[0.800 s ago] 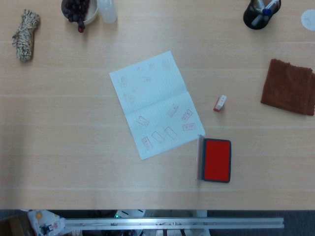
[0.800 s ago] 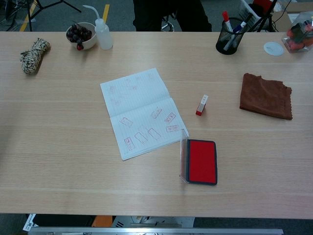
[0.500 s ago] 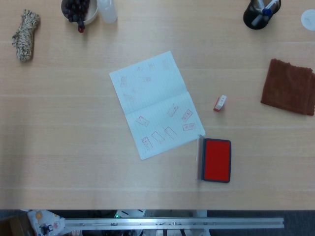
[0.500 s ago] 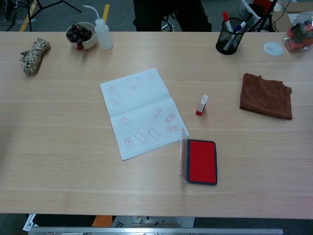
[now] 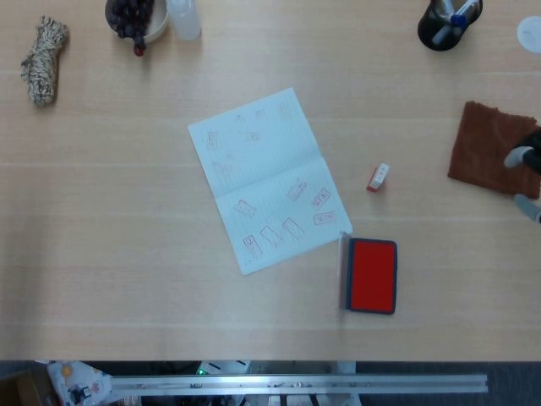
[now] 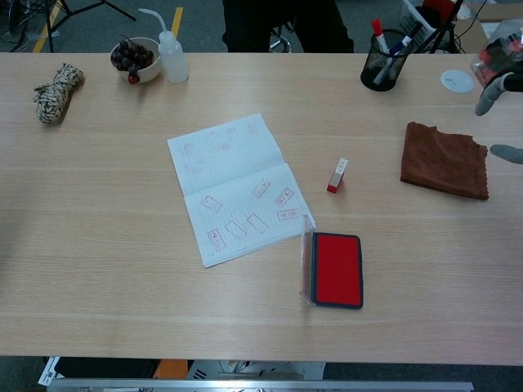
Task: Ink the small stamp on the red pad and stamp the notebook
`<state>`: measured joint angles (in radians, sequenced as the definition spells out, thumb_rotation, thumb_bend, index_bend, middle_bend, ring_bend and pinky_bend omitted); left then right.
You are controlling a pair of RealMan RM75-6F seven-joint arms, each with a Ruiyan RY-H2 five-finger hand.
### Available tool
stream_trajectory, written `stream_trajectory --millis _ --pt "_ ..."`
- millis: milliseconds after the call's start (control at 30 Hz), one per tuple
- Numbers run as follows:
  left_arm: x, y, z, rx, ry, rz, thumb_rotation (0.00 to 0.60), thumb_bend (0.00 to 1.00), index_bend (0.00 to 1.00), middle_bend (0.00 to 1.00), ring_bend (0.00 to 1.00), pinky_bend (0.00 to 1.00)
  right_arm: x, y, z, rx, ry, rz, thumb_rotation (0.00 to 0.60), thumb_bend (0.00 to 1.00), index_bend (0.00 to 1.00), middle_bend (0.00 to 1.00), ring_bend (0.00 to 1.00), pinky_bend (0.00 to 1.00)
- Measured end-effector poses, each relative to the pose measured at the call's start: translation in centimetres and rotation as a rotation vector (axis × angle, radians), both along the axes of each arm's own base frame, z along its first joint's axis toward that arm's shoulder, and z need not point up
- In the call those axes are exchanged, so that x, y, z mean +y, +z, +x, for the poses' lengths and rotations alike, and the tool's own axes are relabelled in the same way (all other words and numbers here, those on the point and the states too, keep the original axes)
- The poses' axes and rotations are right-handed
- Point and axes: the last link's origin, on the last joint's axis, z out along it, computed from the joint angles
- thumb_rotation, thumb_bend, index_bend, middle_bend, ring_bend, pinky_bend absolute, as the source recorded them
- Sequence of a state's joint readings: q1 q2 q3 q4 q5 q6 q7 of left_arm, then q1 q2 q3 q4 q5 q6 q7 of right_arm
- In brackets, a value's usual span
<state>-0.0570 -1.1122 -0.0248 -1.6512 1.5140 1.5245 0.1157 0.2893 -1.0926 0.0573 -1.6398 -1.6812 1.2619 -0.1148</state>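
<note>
The small white and red stamp point(image 5: 378, 177) point(image 6: 337, 175) lies on the table, right of the open notebook point(image 5: 266, 179) point(image 6: 237, 188), whose pages carry several red imprints. The red ink pad point(image 5: 372, 276) point(image 6: 337, 269) sits open in front of the stamp, its clear lid standing up on the left side. My right hand point(image 5: 526, 182) point(image 6: 497, 110) shows only as fingertips at the right edge, over the brown cloth, fingers apart and holding nothing. It is far to the right of the stamp. My left hand is not in either view.
A brown cloth point(image 5: 496, 148) point(image 6: 443, 159) lies at the right. A pen cup point(image 5: 448, 20) point(image 6: 384, 57) stands at the back right. At the back left are a bowl of dark fruit point(image 6: 136, 57), a squeeze bottle point(image 6: 171, 52) and a rope bundle point(image 5: 42, 59) point(image 6: 55, 92).
My right hand has entered from the right edge, over the brown cloth. Stamp, pad and notebook have not moved.
</note>
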Motion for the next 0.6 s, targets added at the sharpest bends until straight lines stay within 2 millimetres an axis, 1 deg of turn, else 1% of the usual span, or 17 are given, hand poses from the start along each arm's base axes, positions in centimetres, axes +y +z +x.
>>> stream_trajectory --millis 133,267,433,600 --pt "-0.1 0.1 -0.2 -0.004 0.006 0.0 0.6 0.26 0.21 0.2 0.19 0.15 -2.2 -2.2 2.1 0.056 0.09 0.056 0.6 0.2 0.47 0.39 0.27 0.3" --pt "-0.3 0.2 -0.5 -0.005 0.017 -0.004 0.6 0.26 0.21 0.2 0.19 0.15 -3.8 -4.6 3.5 0.091 0.152 0.092 0.6 0.2 0.47 0.39 0.27 0.3" --pt "-0.5 0.4 -0.9 -0.011 0.03 0.0 0.6 0.26 0.21 0.2 0.19 0.15 -5.3 -7.3 4.6 0.143 0.2 0.132 0.6 0.2 0.47 0.39 0.27 0.3" --pt "-0.5 0.6 -1.3 -0.012 0.047 0.0 0.6 0.26 0.21 0.2 0.19 0.15 -6.3 -9.3 4.9 0.172 0.206 0.15 0.6 0.2 0.47 0.36 0.26 0.29"
